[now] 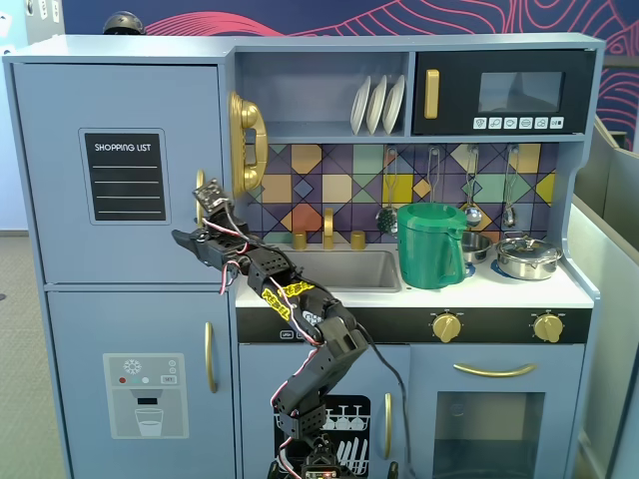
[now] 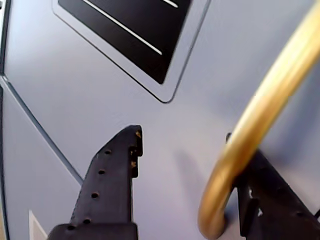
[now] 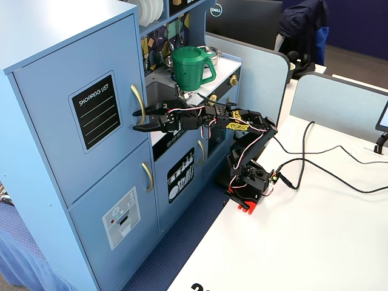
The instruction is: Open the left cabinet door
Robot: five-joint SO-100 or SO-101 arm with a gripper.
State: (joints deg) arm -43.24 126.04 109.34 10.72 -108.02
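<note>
Left cabinet door (image 1: 120, 170): large light-blue panel, upper left of the toy kitchen in a fixed view, flush with the cabinet front and shut; also seen at (image 3: 79, 115) and close up at (image 2: 100, 110).
Chalkboard panel (image 1: 124, 176): black, lettered "SHOPPING LIST", centred on the door; one corner visible in the wrist view (image 2: 135, 35).
Gold handle (image 1: 200, 195): curved, vertical, on the door's right edge; lower end curling in at (image 2: 240, 150), upper curve at (image 3: 139, 103).
Gripper (image 2: 187, 150): jaws parted wide, straddling the handle's lower end; left finger (image 2: 112, 180) clear of the door face, right finger (image 2: 270, 190) behind the gold bar. Contact with the handle: cannot tell. Also at (image 1: 196, 222) and (image 3: 141, 120), level with the handle's lower part.
Arm (image 1: 300, 309): black, stretched out across the sink front to the door's right edge; base at the foot of the kitchen, standing on the white table (image 3: 303, 242).
Lower door (image 1: 140, 389): blue, with white ice-and-water dispenser graphic, directly below the task door, shut.
Worktop (image 1: 499, 289): white, right of the sink; green pitcher (image 1: 431, 244) at its left end beside the sink, steel pot (image 1: 527, 256) near the right end.
Gold telephone (image 1: 247, 140): hung on the cabinet wall just right of the door's upper edge.
Microwave (image 1: 504, 92): black, top right corner of the kitchen.
</note>
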